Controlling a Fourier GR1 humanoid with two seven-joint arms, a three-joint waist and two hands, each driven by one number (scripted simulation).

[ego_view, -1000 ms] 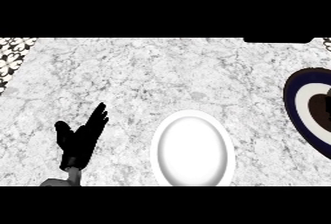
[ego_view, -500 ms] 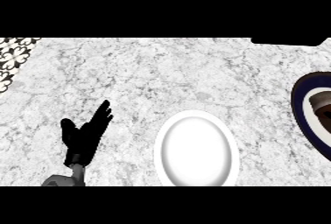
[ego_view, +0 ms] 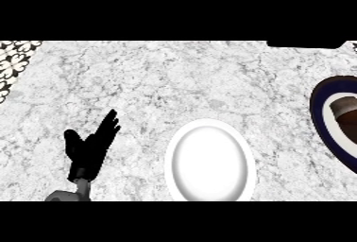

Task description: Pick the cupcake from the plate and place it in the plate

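Cupcake (ego_view: 346, 118), brown in a pale wrapper, sits on a dark blue plate (ego_view: 319, 105) at the far right edge of the view, partly cut off by that edge. The left hand (ego_view: 89, 150) shows at the lower left, well apart from the cupcake, with its fingers straight and pointing up and slightly right, thumb spread to the left; it holds nothing. Its grey forearm (ego_view: 70, 194) enters from the lower edge. Between the hand and the cupcake, near the bottom centre, lies a white plate (ego_view: 209, 189) with nothing on it, its near rim cut by the lower edge. The white plate is near the hand and apart from the blue plate. All rest on a grey-white marble counter (ego_view: 181, 80). A black-and-white patterned surface (ego_view: 12, 56) shows at the far left corner. The right hand is out of view.
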